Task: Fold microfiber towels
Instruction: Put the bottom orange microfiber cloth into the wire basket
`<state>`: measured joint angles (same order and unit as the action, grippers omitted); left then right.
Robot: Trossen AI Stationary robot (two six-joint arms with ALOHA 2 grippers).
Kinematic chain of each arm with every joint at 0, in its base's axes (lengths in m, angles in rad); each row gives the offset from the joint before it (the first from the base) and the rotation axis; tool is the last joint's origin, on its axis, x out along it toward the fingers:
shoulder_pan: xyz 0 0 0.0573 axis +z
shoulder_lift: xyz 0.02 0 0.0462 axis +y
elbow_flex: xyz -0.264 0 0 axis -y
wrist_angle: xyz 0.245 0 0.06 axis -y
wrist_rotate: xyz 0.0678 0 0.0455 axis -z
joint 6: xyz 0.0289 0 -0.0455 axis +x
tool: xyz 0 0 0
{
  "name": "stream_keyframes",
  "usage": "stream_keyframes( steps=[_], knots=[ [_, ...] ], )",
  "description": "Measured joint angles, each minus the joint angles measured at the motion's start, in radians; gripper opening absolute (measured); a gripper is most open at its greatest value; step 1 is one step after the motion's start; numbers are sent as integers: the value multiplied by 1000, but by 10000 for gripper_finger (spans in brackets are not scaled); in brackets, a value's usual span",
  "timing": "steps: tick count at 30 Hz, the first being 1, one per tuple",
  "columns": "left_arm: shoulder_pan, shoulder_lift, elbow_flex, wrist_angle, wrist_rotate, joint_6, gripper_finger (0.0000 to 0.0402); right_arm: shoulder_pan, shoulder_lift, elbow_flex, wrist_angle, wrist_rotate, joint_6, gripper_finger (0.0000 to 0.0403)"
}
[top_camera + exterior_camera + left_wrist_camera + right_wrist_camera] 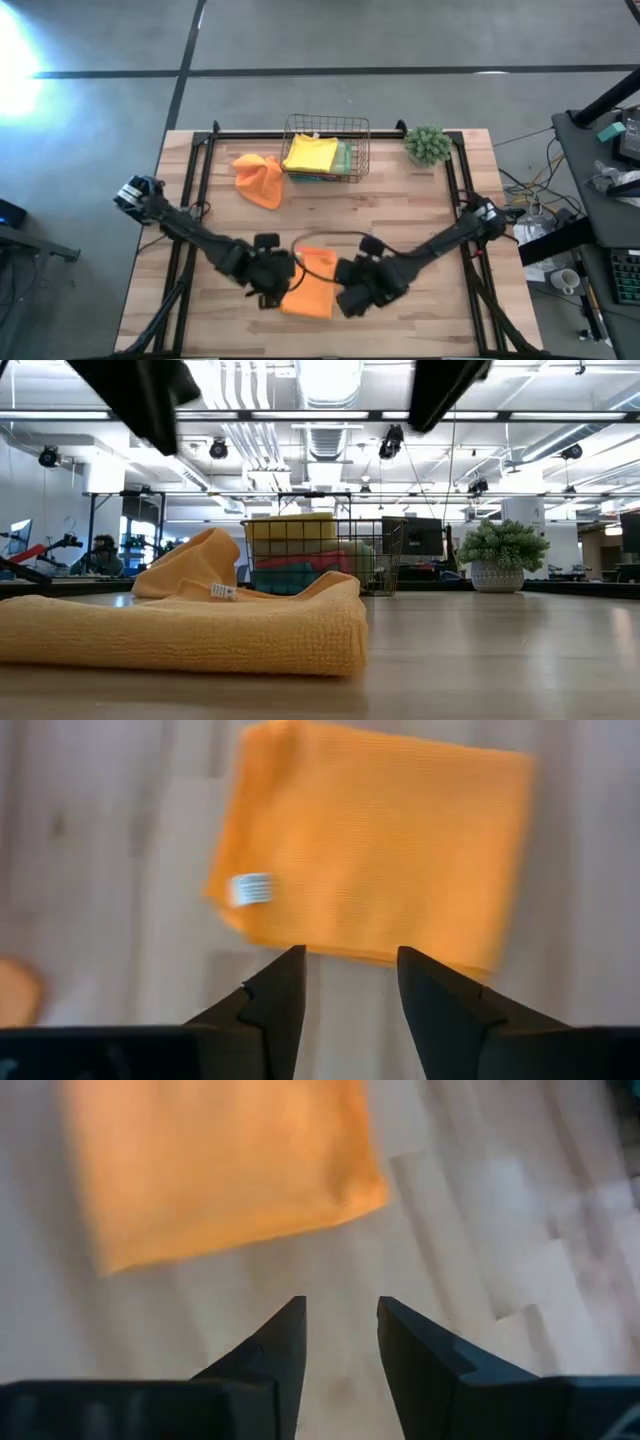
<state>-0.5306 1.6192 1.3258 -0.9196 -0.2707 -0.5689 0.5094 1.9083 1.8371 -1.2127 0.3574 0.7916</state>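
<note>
Butcher-block table [400, 210] fills most of my overhead feed, a pale wooden top inside a black frame, and both of my arms reach in over its near half. Left arm runs from the left edge toward the centre, and my left gripper [272, 290] sits just beside the left edge of the folded orange towel [312, 284]; on its wrist feed the gripper [350, 982] has its jaws spread with bare wood between them, and the towel [375, 845] lies flat ahead of the tips, apart from them, with a small white tag [251, 888] showing at one edge. Right arm mirrors it from the right, and my right gripper [348, 298] sits just beside the towel's right edge; on its wrist feed the gripper [340, 1342] also has its jaws spread over wood, holding nothing, with the towel [215, 1165] ahead and clear of the fingertips. At table level that folded towel [190, 630] lies flat on the near part of the table. Toward the far edge stands a wire basket [327, 125] holding a yellow towel [311, 152] on top of a stack whose green and teal edges show at its side. A second orange towel [258, 179] lies crumpled just left of the basket. Right of the basket, near the far right corner, sits a small green potted plant [428, 144].
</note>
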Motion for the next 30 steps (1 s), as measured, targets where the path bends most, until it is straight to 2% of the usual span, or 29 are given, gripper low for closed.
stream_keyframes(
  steps=[8, 13, 19, 22, 30],
  knots=[
    [-187, 18, -3, 122, 0, 52, 144, 144, 0, -3, 105, -20, -14, 108],
    [-260, 77, -3, 195, -1, 51, 144, 189, 45, -5, 206, -32, -89, 127],
    [-303, 183, 13, 223, -69, 2, 144, 211, 107, -5, 353, -42, -205, 164],
    [-305, 228, 17, 239, -89, -2, 144, 213, 138, -5, 408, -15, -276, 179],
    [-305, 273, 17, 263, -199, -53, 144, 203, 237, -2, 483, 66, -470, 187]
  ],
)
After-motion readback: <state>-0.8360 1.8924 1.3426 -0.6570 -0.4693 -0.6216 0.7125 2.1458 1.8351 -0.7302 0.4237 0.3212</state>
